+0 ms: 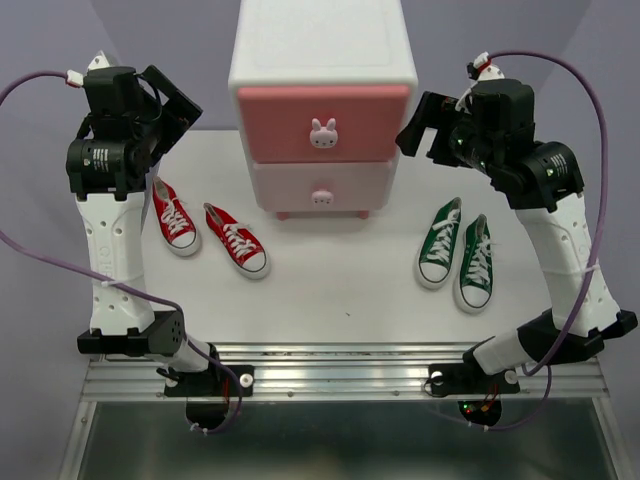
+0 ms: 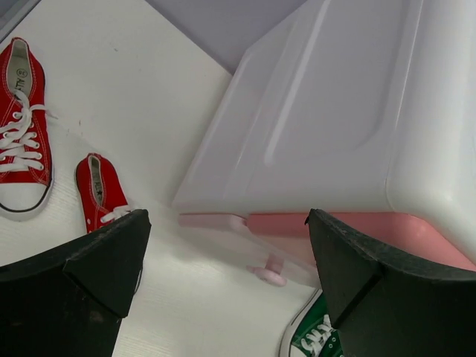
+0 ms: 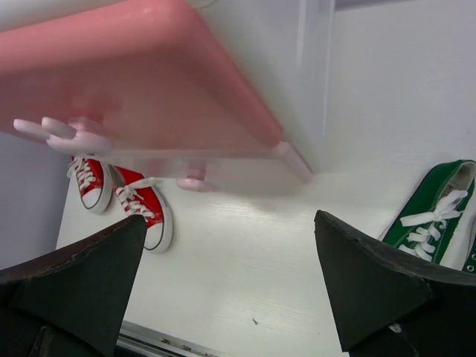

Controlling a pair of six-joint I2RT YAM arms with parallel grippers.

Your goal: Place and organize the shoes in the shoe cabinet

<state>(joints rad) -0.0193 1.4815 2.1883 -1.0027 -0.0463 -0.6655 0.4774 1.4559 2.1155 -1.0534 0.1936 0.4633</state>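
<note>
The white shoe cabinet [image 1: 322, 60] stands at the back middle, both drawers shut, bunny knobs on the darker pink upper drawer [image 1: 323, 133] and the pale lower one [image 1: 322, 197]. Two red sneakers [image 1: 175, 215] [image 1: 237, 240] lie left of it; two green sneakers [image 1: 441, 243] [image 1: 476, 263] lie right of it. My left gripper [image 1: 172, 105] is open and empty, raised left of the cabinet [image 2: 335, 119]. My right gripper [image 1: 425, 130] is open and empty, raised right of it [image 3: 171, 82]. Red shoes [image 2: 22, 134] [image 3: 145, 208] and a green shoe [image 3: 435, 216] show in the wrist views.
The white table [image 1: 330, 295] ends at a metal rail [image 1: 340, 375] by the arm bases. A purple cable [image 1: 590, 120] loops off the right arm. Open tabletop lies between the two shoe pairs in front of the cabinet.
</note>
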